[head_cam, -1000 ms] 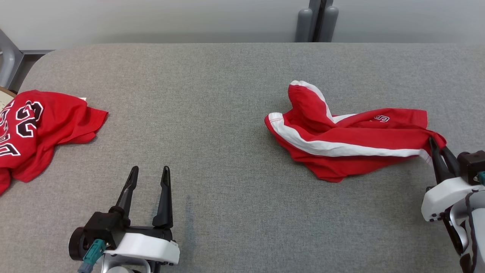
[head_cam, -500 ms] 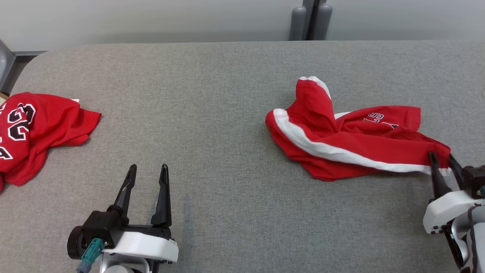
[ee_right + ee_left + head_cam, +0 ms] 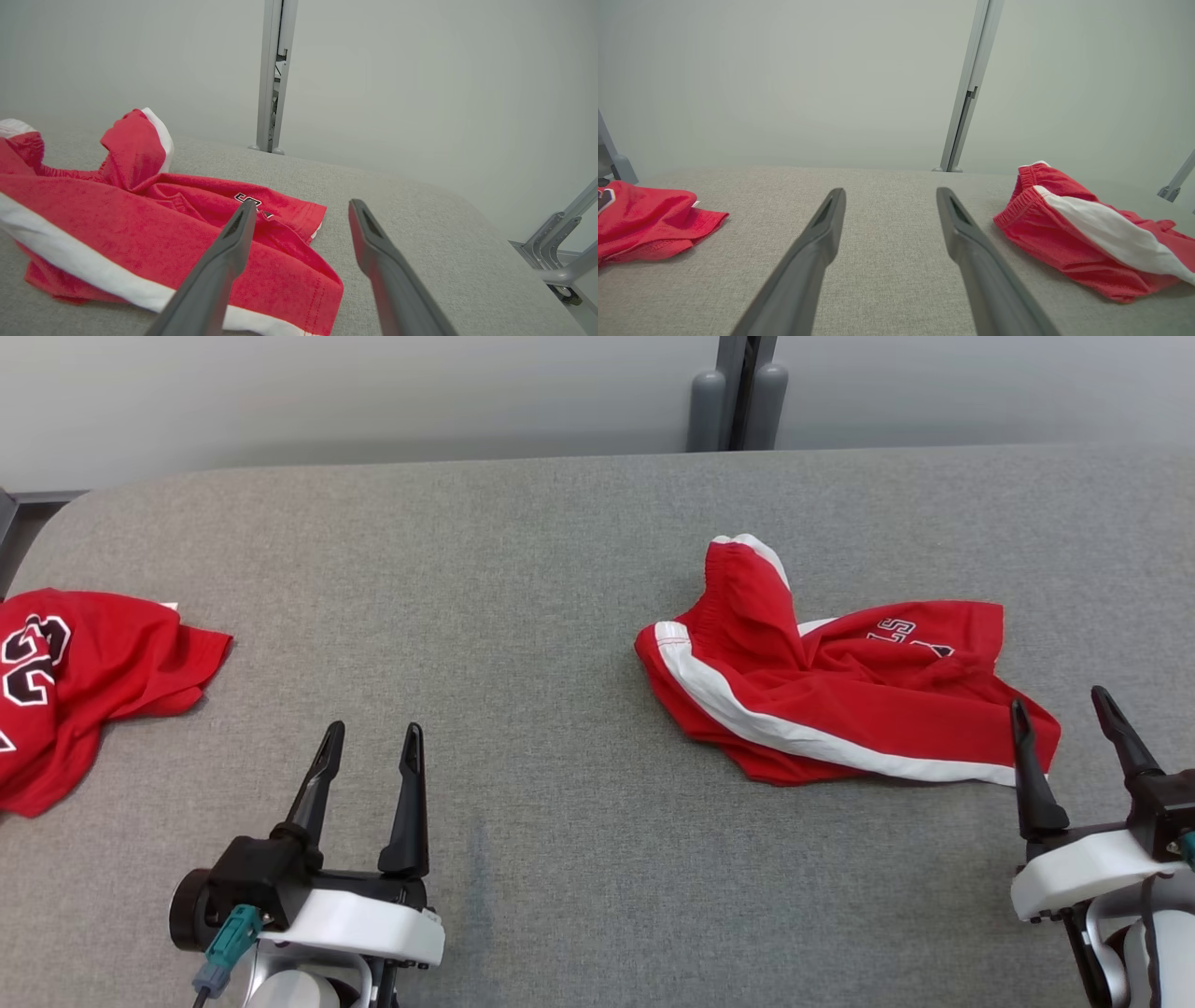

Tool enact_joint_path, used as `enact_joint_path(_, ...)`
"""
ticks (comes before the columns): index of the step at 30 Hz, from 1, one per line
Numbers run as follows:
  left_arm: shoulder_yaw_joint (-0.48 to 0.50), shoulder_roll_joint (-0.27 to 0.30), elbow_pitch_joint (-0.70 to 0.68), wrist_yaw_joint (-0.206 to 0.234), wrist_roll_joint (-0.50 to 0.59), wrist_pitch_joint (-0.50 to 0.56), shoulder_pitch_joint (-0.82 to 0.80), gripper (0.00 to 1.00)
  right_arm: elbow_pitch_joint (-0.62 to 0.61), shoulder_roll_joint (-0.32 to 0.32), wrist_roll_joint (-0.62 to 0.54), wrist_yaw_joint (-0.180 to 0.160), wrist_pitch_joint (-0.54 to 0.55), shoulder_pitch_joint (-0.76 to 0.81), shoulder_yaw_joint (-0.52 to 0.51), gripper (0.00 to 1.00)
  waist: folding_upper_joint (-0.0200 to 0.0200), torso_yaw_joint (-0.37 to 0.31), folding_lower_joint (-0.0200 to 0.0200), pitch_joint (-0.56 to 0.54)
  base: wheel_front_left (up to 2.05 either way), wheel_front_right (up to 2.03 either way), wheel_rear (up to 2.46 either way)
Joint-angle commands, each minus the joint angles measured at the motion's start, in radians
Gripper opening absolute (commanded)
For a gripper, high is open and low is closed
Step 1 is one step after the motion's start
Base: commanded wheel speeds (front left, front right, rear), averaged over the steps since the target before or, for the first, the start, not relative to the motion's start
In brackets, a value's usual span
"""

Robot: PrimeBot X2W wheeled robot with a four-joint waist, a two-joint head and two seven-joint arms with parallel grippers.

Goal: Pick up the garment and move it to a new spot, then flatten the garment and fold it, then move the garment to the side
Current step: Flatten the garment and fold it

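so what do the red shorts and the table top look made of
Red shorts: soft matte knit, maybe cotton or polyester; rumples into folds, gathered waistband, stitched hems. Table top: grey matte textile cover, perhaps felt or woven cloth; a fine speckled weave shows.

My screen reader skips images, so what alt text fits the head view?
Crumpled red shorts with a white side stripe lie on the right of a grey fabric-covered table, the open right tool at their near corner. The open left tool sits lower left; a crumpled red jersey with black-and-white numbers lies at the left edge.
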Motion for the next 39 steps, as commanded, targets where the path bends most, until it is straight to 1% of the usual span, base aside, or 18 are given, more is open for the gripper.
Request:
enact_joint_path(1,0.001,0.004,0.001,-0.007,0.004,-0.002,-0.015,1.00,-0.036,0.004,-0.004,0.000,-0.005,0.021,0.005,1.00,0.0000,-0.006,0.0000,-0.011,0.00,0.00,0.00)
enact_joint_path(6,-0.004,0.004,0.007,-0.012,0.007,-0.002,-0.004,1.00,-0.146,0.034,0.002,0.000,-0.005,0.062,0.011,1.00,0.0000,-0.016,0.0000,-0.041,0.00,0.00,0.00)
enact_joint_path(7,-0.004,0.004,0.007,-0.012,0.007,-0.002,-0.004,1.00,-0.146,0.034,0.002,0.000,-0.005,0.062,0.011,1.00,0.0000,-0.016,0.0000,-0.041,0.00,0.00,0.00)
enact_joint_path(10,-0.007,0.004,0.011,-0.010,0.005,-0.002,0.008,1.00,-0.198,0.052,0.011,0.000,-0.005,0.092,0.013,1.00,0.0000,-0.019,0.0000,-0.062,0.00,0.00,0.00)
enact_joint_path(16,0.008,0.004,0.008,0.007,-0.011,-0.002,0.052,1.00,-0.254,0.075,0.044,0.000,-0.005,0.149,0.021,1.00,0.0000,-0.022,0.0000,-0.099,0.00,0.00,0.00)
enact_joint_path(22,0.019,0.004,0.010,0.007,-0.012,-0.002,0.081,1.00,-0.245,0.076,0.079,0.000,-0.005,0.175,0.062,1.00,0.0000,-0.015,0.0000,-0.117,0.00,0.00,0.00)
enact_joint_path(29,0.012,0.004,0.016,0.009,-0.012,-0.002,0.092,1.00,-0.234,0.076,0.092,0.000,-0.005,0.180,0.070,1.00,0.0000,-0.009,0.0000,-0.127,0.00,0.00,0.00)
enact_joint_path(35,0.011,0.004,0.013,0.007,-0.010,-0.002,0.092,1.00,-0.215,0.077,0.079,0.000,-0.005,0.172,0.045,1.00,0.0000,-0.013,0.0000,-0.120,0.00,0.00,0.00)
enact_joint_path(39,0.008,0.004,0.012,0.005,-0.009,-0.002,0.085,1.00,-0.153,0.076,0.054,0.000,-0.005,0.165,-0.005,1.00,0.0000,-0.015,0.0000,-0.109,0.00,0.00,0.00)
